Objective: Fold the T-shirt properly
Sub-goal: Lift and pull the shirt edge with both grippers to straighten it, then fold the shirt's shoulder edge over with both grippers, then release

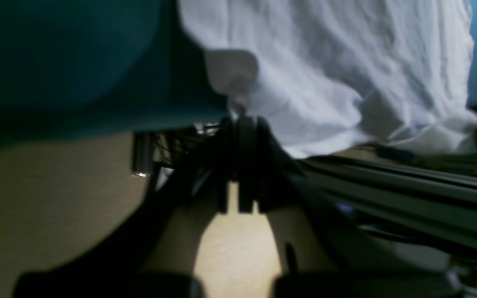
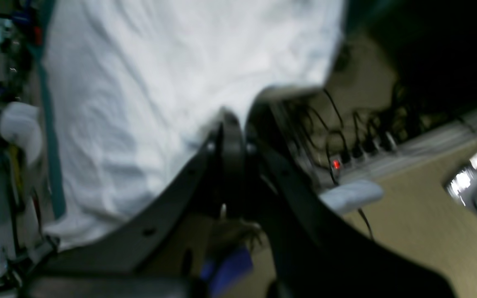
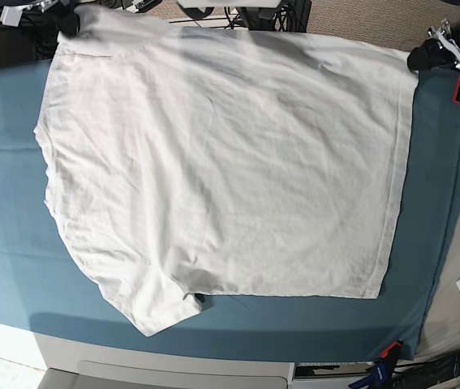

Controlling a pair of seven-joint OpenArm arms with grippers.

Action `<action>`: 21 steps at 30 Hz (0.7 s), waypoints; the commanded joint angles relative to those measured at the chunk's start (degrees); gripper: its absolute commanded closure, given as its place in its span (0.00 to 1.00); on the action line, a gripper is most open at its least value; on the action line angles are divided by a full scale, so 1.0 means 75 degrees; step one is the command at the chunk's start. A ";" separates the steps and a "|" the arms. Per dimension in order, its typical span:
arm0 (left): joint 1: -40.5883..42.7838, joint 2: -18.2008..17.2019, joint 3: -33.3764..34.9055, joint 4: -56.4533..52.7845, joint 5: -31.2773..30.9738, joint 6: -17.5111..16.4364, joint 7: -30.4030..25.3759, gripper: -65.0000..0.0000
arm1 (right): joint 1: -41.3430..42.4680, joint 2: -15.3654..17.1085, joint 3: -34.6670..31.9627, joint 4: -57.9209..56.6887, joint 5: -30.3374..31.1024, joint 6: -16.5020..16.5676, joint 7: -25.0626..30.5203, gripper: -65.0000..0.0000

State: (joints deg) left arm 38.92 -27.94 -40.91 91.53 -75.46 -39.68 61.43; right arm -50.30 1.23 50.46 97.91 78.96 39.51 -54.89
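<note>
From the base view I see the T-shirt point(image 3: 221, 162) spread over most of the teal sheet point(image 3: 2, 243), so open sheet remains only in three strips: a wide band on the view's left, a band along the near edge, and a narrower band on the view's right.

Both far corners of the shirt are occupied: the left gripper point(image 3: 424, 55) sits at the corner on the view's right, the right gripper point(image 3: 69, 24) at the corner on the view's left.

A red clip point(image 3: 459, 89) stands on the sheet's right edge. Another clip point(image 3: 389, 350) marks its near corner.

Beyond the far edge, the right wrist view shows a power strip point(image 2: 346, 163) with tangled cables point(image 2: 338, 120).
</note>
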 commanded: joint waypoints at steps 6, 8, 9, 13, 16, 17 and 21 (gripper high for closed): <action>-0.0449 -0.0128 -0.0085 0.0184 0.0219 -0.0042 -0.0219 1.00 | 0.1037 0.0070 0.0079 0.0090 -0.0006 0.0066 0.0149 1.00; -0.0600 -0.0128 -0.0085 0.0184 0.0498 -0.0042 -0.0379 1.00 | 0.1440 0.0070 0.0073 0.0090 -0.0323 0.0066 0.0172 1.00; -0.0659 -0.0131 -0.0085 0.0184 0.0624 -0.0042 -0.0408 1.00 | 0.1620 0.0073 0.0061 0.0090 -0.0498 0.0066 0.0216 1.00; -0.0839 -0.0131 -0.0085 0.0184 0.0901 -0.0042 -0.0597 1.00 | 0.2238 0.0082 -0.0137 0.0090 -0.1154 0.0066 0.0525 1.00; -0.0924 -0.0131 -0.0085 0.0181 0.1093 -0.0042 -0.0746 1.00 | 0.2626 0.0154 -0.0507 0.0087 -0.1716 0.0066 0.0787 1.00; -0.0997 -0.0131 -0.0085 0.0181 0.1160 -0.0042 -0.0790 1.00 | 0.2757 0.0195 -0.0667 0.0087 -0.1888 0.0066 0.0828 1.00; -0.1259 -0.0131 -0.0085 0.0178 0.1279 -0.0042 -0.0793 1.00 | 0.3293 0.0323 -0.1288 0.0087 -0.2640 0.0066 0.1081 1.00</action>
State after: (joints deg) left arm 29.36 -27.66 -40.88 92.14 -65.08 -39.72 56.80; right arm -25.61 2.87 40.47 97.69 57.41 39.22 -48.84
